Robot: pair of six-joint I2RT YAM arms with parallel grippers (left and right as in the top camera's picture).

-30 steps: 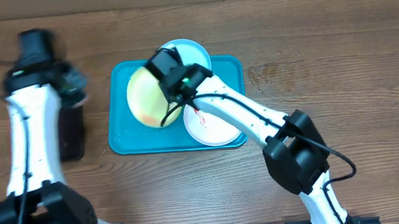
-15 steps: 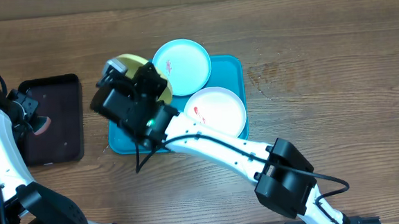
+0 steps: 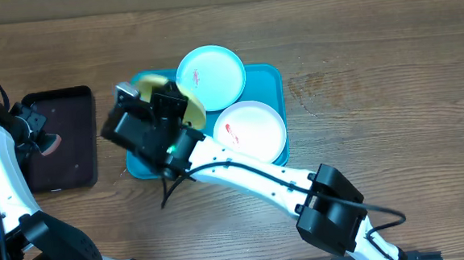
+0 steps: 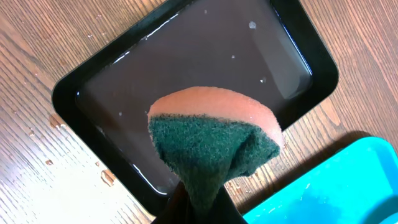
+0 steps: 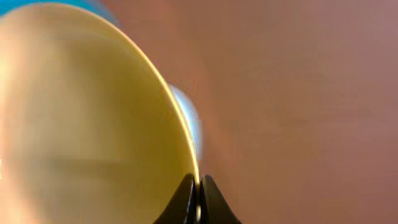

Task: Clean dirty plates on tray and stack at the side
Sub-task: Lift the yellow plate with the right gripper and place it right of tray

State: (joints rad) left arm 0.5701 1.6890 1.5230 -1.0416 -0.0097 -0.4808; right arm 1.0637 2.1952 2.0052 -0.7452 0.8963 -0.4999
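- Right fingers (image 5: 188, 200) are pinched shut on the yellow-green plate (image 3: 190, 108), held tilted over the tray (image 3: 273, 75) at its left end.
- Left fingers (image 4: 180, 211) clamp a sponge (image 4: 211, 140) left of the tray.
- Blue plate (image 3: 210, 77) and white plate (image 3: 251, 130) lie smeared on the tray; nothing is stacked.

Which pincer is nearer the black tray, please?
Left pincer: above the black tray, gripping a sponge. Right pincer: over the turquoise tray, holding the yellow-green plate.

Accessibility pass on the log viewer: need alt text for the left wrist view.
A green-and-orange sponge, pinched from above by the left hand, hangs over a wet black tray on a wooden table. A corner of the blue tray shows at lower right.
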